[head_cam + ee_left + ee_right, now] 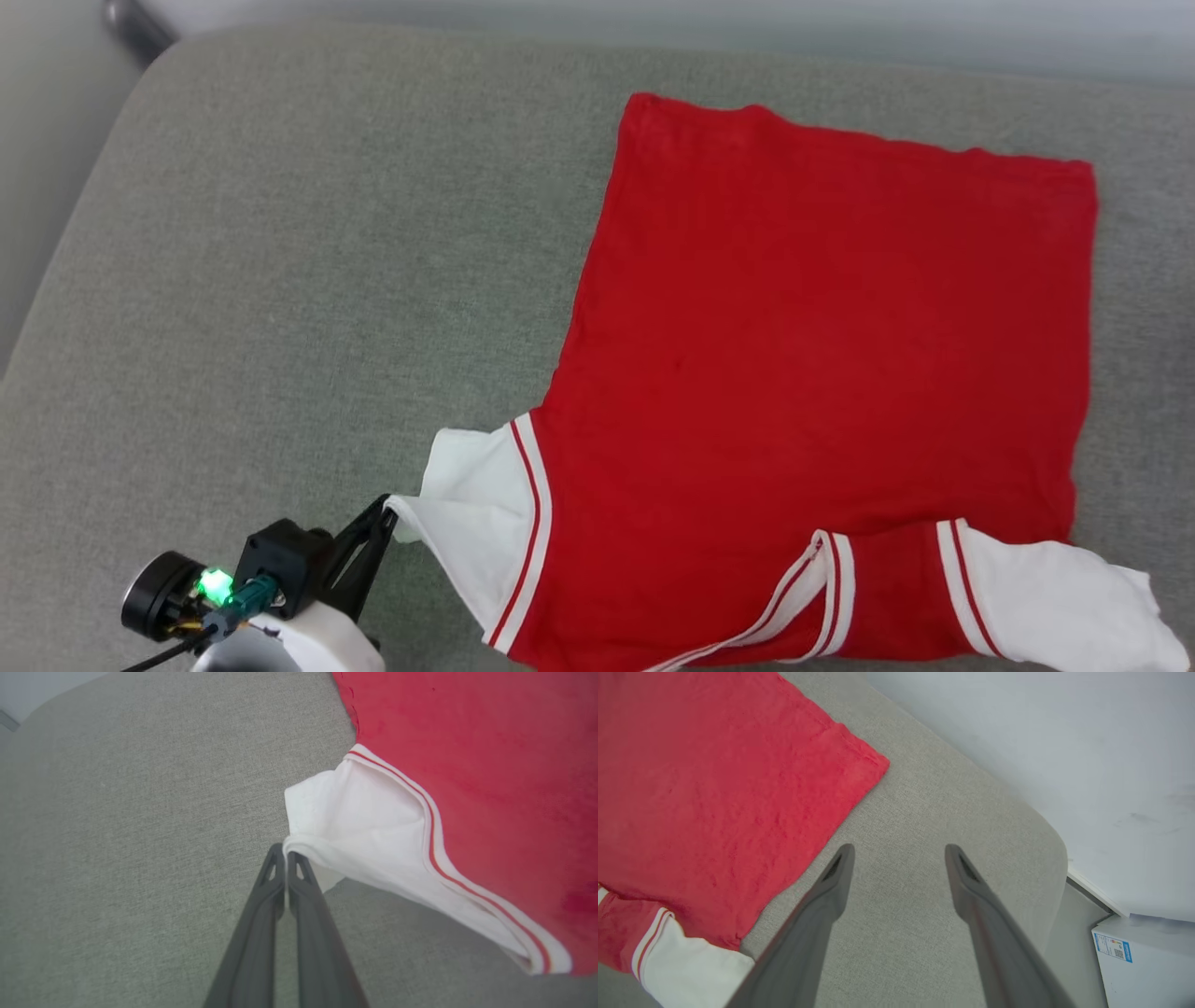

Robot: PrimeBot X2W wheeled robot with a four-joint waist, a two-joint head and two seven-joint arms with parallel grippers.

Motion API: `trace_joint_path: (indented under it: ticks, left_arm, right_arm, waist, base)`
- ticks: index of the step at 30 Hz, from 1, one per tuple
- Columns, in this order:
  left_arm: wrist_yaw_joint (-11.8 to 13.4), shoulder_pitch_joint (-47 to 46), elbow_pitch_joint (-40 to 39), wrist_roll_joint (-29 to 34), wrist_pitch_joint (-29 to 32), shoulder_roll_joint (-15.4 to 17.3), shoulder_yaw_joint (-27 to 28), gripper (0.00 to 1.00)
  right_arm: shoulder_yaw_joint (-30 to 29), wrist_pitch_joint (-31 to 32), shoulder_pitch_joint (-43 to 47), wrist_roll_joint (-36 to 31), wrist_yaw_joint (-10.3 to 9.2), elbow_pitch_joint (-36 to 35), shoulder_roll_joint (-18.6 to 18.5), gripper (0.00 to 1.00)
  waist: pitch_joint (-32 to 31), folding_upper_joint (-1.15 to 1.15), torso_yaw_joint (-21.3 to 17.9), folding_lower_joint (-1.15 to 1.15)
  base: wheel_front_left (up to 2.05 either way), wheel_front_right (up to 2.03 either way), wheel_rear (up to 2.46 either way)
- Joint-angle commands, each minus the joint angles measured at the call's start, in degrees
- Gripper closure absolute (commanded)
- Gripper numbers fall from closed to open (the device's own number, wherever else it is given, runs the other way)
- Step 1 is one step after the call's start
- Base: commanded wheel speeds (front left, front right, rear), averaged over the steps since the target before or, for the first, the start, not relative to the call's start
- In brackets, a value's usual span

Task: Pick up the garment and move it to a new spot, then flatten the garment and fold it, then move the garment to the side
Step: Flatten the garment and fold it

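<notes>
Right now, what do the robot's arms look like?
The left end effector has two long, dark grey fingers that taper, with triangular cut-outs near the tips. Behind it sit a black block, a glowing green light, a teal plug with a cable, and a white shell. The right end effector has matching fingers.

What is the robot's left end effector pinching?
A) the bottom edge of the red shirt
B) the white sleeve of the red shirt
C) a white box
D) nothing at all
B: the left end effector is closed, its tips pinching the corner of the white sleeve of the garment.
</notes>
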Motion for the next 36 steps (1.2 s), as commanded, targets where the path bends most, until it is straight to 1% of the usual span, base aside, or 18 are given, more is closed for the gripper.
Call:
trace_joint_path:
  ticks: [1, 5, 7, 10, 13, 16, 20, 25, 26, 27, 31, 36]
  left_arm:
    - [0.5, -1.43, -0.53, 0.73, -0.32, -0.64, 0.45, 1.0]
    - [0.72, -3.46, -1.22, 2.52, -0.55, -1.77, 0.65, 1.0]
    - [0.89, -4.33, -1.47, 3.31, -0.59, -2.57, 0.66, 1.0]
    - [0.75, -5.71, -1.87, 4.68, -0.48, -3.47, 0.23, 1.0]
    - [0.8, -6.73, -2.17, 5.58, -0.72, -4.46, 0.34, 1.0]
    - [1.29, -7.3, -2.6, 6.25, -0.85, -4.65, 0.59, 1.0]
    - [2.17, -7.79, -3.94, 7.28, -1.03, -4.95, 0.77, 1.0]
    - [2.22, -8.59, -4.84, 8.12, -0.6, -4.71, 0.4, 1.0]
    - [2.22, -8.62, -4.92, 8.21, -0.55, -4.6, 0.42, 1.0]
    - [2.2, -8.64, -4.93, 8.24, -0.54, -4.53, 0.45, 1.0]
    - [2.21, -8.22, -4.32, 7.85, -0.6, -4.54, 0.41, 1.0]
    - [2.58, -6.92, -3.7, 7.16, -1.04, -4.06, 0.86, 1.0]
  right_arm:
    - [0.58, 4.11, -4.03, 0.36, -0.06, 1.5, 0.14, 0.0]
    - [1.76, 16.12, -13.9, -0.69, -0.06, 6.63, 2.62, 0.0]
    - [2.15, 20.57, -18.0, -2.46, -0.06, 8.79, 4.14, 0.0]
    - [1.8, 24.6, -22.46, -4.98, -0.06, 11.7, 6.57, 0.0]
    - [1.4, 26.5, -24.68, -7.51, -0.05, 14.25, 8.16, 0.0]
    - [0.53, 27.1, -24.58, -9.16, -0.05, 16.28, 9.35, 0.0]
    - [-1.68, 26.42, -19.82, -9.67, -0.05, 19.38, 10.93, 0.0]
    - [-2.86, 26.96, -15.26, -9.66, -0.05, 19.5, 13.29, 0.0]
    - [-2.81, 27.02, -14.68, -10.09, -0.05, 18.94, 13.22, 0.53]
    - [-3.04, 26.84, -14.5, -10.35, -0.05, 18.55, 13.24, 1.0]
    - [-4.26, 25.53, -15.37, -11.41, -0.05, 16.8, 13.64, 1.0]
    - [-4.52, 22.63, -16.43, -11.89, -0.05, 15.6, 15.0, 1.0]
  waist:
    - [4.51, 0.0, 3.05, -0.01]
    - [9.04, 0.0, 5.42, -0.01]
    - [11.2, 0.0, 6.36, -0.01]
    - [14.3, 0.0, 7.84, -0.01]
    - [16.54, 0.0, 9.01, -0.01]
    - [18.17, 0.0, 9.83, -0.01]
    - [20.35, 0.0, 10.93, -0.01]
    - [21.53, 0.0, 10.99, -0.01]
    - [21.68, 0.0, 10.98, -0.01]
    - [21.8, 0.0, 10.98, -0.01]
    - [20.74, 0.0, 10.42, -0.01]
    - [16.48, 0.0, 9.04, -0.01]
  base:
    - [0.0, 0.0, 0.0]
    - [0.0, 0.0, 0.0]
    - [0.0, 0.0, 0.0]
    - [0.0, 0.0, 0.0]
    - [0.0, 0.0, 0.0]
    - [0.0, 0.0, 0.0]
    - [0.0, 0.0, 0.0]
    - [0.0, 0.0, 0.0]
    - [0.0, 0.0, 0.0]
    - [0.0, 0.0, 0.0]
    - [0.0, 0.0, 0.0]
    - [0.0, 0.0, 0.0]
